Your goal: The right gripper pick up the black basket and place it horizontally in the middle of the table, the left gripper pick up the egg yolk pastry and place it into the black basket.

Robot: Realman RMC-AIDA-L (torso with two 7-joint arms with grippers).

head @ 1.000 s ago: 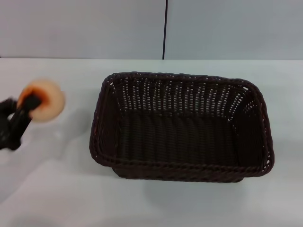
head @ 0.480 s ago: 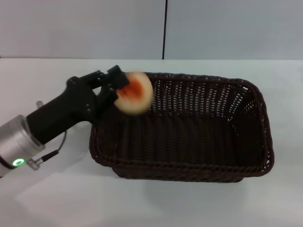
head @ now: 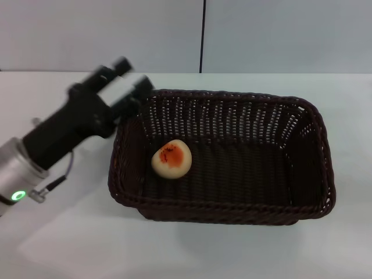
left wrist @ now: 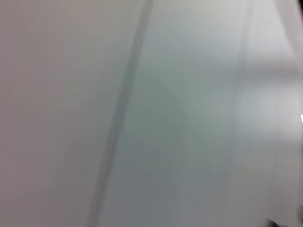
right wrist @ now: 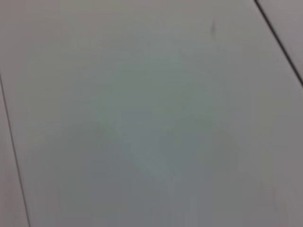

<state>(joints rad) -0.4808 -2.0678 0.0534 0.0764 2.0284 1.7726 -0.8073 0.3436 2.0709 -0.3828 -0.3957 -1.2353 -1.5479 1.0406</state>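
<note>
Lying flat on the white table (head: 58,244), near its middle, with the long sides running across the head view: the black basket (head: 221,204), upright and open-topped. Resting inside it, on the woven floor toward the left end and close to the far-left corner, orange-red patch facing up: the egg yolk pastry (head: 171,158), touched by nothing but the weave beneath it. Hanging just outside and above the far-left corner of the braided rim: the left gripper (head: 132,75), blurred, its two fingers spread apart, released and gripping nothing, well clear of the pastry. Reaching in from the lower left along a black forearm to a silver wrist (head: 14,168), with a green light (head: 20,196) glowing on it and a thin cable (head: 58,180) looping beside it. Standing behind the table: a pale wall (head: 104,35) split by one dark vertical seam (head: 203,35). Showing only pale, blurred surface with faint lines in both wrist views.
</note>
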